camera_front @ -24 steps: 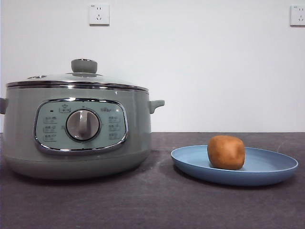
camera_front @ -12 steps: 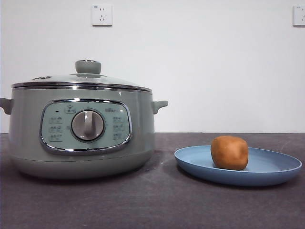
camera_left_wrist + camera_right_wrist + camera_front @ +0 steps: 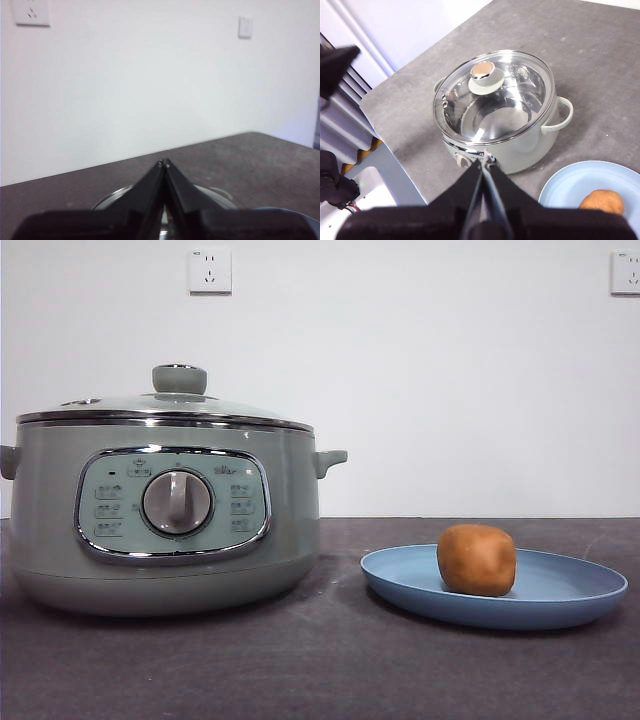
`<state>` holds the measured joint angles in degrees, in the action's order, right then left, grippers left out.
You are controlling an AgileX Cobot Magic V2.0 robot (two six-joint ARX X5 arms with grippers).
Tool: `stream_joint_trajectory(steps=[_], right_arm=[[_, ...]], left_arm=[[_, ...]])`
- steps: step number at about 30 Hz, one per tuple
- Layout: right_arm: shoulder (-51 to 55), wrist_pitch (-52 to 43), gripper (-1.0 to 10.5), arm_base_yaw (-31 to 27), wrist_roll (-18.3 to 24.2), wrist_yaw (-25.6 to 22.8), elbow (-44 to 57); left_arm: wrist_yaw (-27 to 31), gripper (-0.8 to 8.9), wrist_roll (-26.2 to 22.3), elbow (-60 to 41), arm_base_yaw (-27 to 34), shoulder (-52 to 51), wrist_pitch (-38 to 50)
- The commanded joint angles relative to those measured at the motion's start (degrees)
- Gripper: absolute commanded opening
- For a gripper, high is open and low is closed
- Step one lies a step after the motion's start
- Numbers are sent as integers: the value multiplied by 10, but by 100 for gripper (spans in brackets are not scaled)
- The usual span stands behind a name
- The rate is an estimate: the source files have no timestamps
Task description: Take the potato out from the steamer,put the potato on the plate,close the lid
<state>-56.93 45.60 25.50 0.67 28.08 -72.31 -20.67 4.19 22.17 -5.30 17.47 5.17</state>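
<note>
A: What has moved since the earlier pictures?

B: Nothing on the table has truly been moved. Only a slight sideways drift of the whole front view is seen, with steamer (image 3: 165,510), plate (image 3: 560,605) and wall sockets shifted together, so it is judged to be camera wobble. No arm is seen in the front view.

A: What is shown, left to right?

B: At the left, the steamer is seen with its lid (image 3: 165,405) seated flat on the chrome rim, knob on top. To its right, near but apart, the plate is set on the dark table (image 3: 320,670). The potato (image 3: 477,559) is rested on the plate, a little left of its middle.

A: What does that mean for the task?

B: All three steps are judged done: the pot is shown empty through the glass in the right wrist view, the potato is plated, the lid is closed.

A: And the grippers?

B: The left gripper (image 3: 164,163) is pressed together at the tips, with nothing held, raised above the lid. The right gripper (image 3: 486,160) is likewise drawn together and empty, held high over the steamer's front. Neither is touching anything.
</note>
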Motion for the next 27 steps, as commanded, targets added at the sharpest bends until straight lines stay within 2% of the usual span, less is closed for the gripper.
stream_joint_trajectory(steps=[1,6,13,23,27], right_arm=[[1,-1,-1,1,3,1,0],[1,-1,-1,0,3,0,0],[1,-1,-1,0,3,0,0],[1,-1,-1,0,3,0,0],[1,-1,-1,1,3,1,0]], left_arm=[[30,-4,41,-67,9,-25,43],[83,-4,66,-141,16,-70,46],[100,-4,96,-209,33,-128,37],[103,-4,117,-219,55,-174,-87],[120,-4,130,-219,62,-174,-144]])
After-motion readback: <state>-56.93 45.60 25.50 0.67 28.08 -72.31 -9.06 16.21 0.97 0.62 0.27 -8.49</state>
